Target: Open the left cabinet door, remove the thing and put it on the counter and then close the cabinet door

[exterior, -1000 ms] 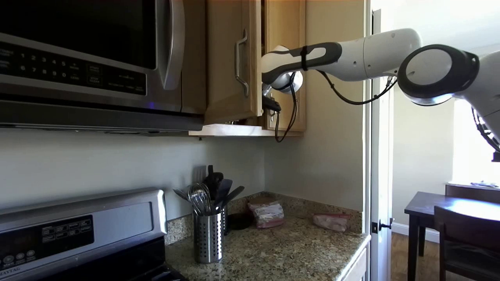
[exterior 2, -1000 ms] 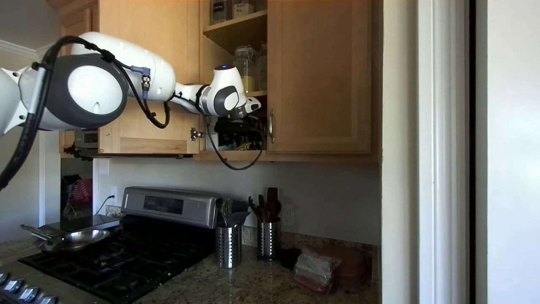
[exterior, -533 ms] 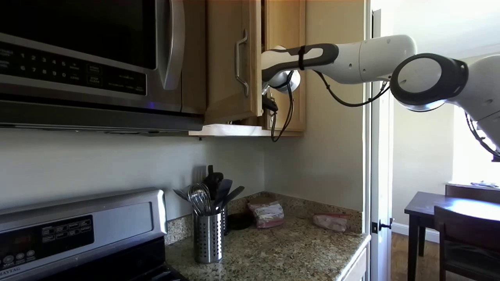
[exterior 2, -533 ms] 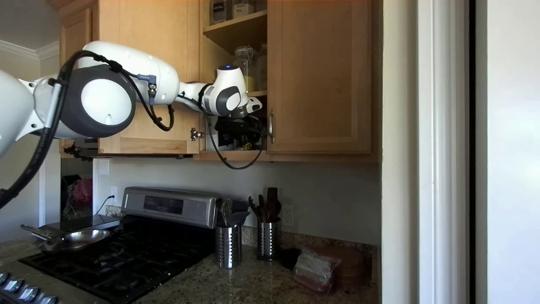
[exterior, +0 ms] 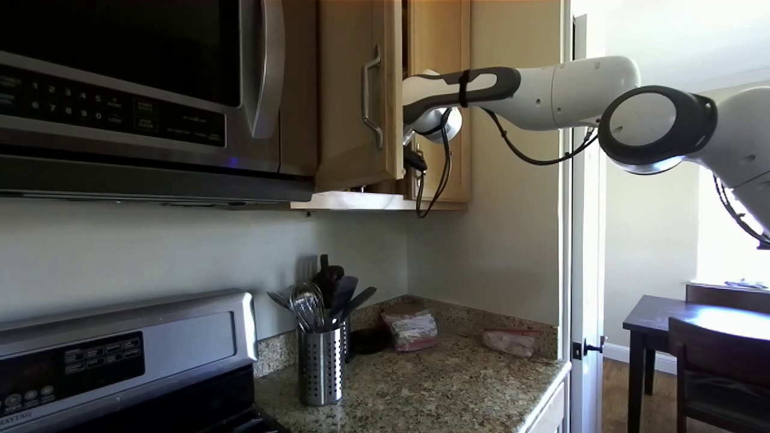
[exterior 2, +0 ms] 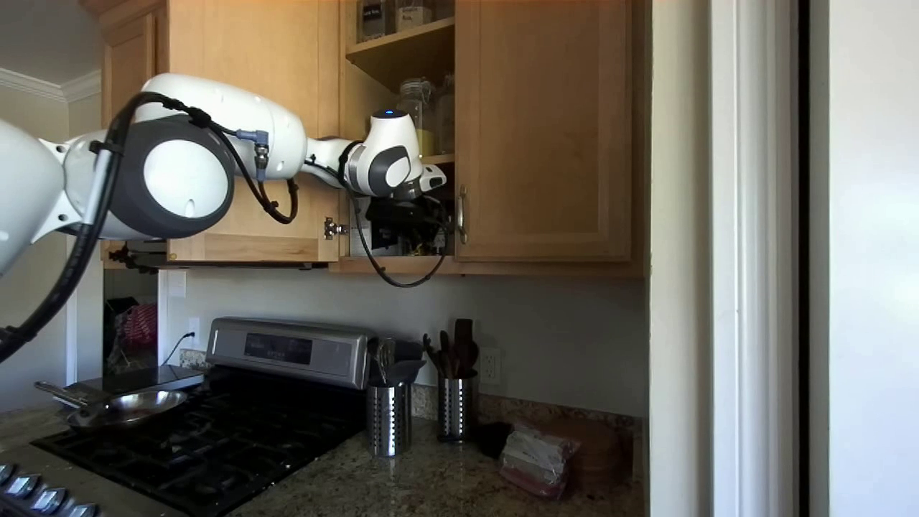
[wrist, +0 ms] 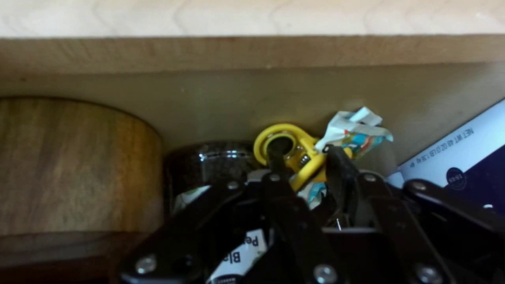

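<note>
The left cabinet door stands swung open beside the microwave; its inner face shows in an exterior view. The thing is yellow, with a ring and a bar, low inside the cabinet against a crumpled printed wrapper. Around it, in the wrist view, my gripper has its fingers partly apart, the yellow bar lying between them. Whether both fingers press on it I cannot tell. In an exterior view the dark gripper is inside the cabinet. The speckled counter lies below.
A round wooden container and a dark jar are left of the jaws in the wrist view; a white and blue box is right. Beside the opening is the shut right door. On the counter are steel utensil cups and a plastic packet.
The arm's elbow has sunk and moved toward the cabinet. My hand has shifted slightly with it, staying inside the cabinet. Less yellow shows below the gripper. The door has not moved.
</note>
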`<action>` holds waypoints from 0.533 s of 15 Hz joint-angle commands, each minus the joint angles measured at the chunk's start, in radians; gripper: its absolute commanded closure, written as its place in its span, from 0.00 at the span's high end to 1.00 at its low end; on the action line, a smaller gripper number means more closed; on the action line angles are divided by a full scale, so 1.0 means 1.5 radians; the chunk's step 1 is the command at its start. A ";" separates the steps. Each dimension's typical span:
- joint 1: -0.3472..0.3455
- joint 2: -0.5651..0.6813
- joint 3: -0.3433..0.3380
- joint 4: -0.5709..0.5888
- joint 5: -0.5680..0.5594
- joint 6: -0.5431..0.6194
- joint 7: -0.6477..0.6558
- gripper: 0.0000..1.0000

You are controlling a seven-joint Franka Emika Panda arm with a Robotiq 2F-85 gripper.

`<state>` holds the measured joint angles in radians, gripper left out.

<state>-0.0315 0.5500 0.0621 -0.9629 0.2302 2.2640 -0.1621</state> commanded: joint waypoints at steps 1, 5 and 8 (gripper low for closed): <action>-0.008 0.001 0.013 0.008 0.016 -0.018 -0.017 0.07; -0.001 -0.027 0.023 -0.024 0.007 0.004 -0.043 0.05; -0.001 -0.053 0.030 -0.053 0.007 0.016 -0.075 0.07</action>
<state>-0.0265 0.5446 0.0938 -0.9529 0.2331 2.2655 -0.2195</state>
